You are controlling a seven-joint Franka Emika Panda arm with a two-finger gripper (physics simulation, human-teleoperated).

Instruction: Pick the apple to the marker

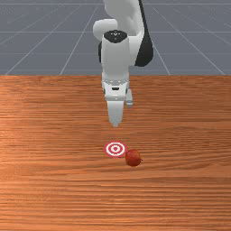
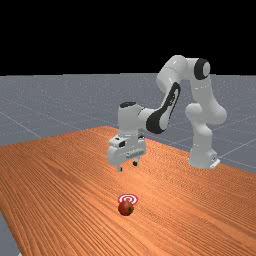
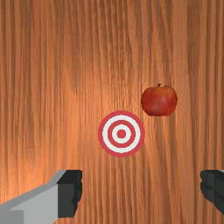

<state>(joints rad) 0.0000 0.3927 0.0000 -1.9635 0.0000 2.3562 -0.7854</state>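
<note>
The apple (image 3: 159, 101) lies lower than the gripper (image 2: 127, 166) and out in front of it, beyond the marker (image 3: 121, 134); the fingers (image 3: 69, 194) stand apart, gripping nothing.

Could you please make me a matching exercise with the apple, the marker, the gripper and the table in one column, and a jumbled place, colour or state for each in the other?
Column one
1. Apple
2. Marker
3. Gripper
4. Table

Column two
A. Flat, with red and white rings
B. Orange-brown, with a wood grain
C. Round and red, with a dark stem
D. Open and raised, holding nothing

Right pairs: 1-C, 2-A, 3-D, 4-B
</note>
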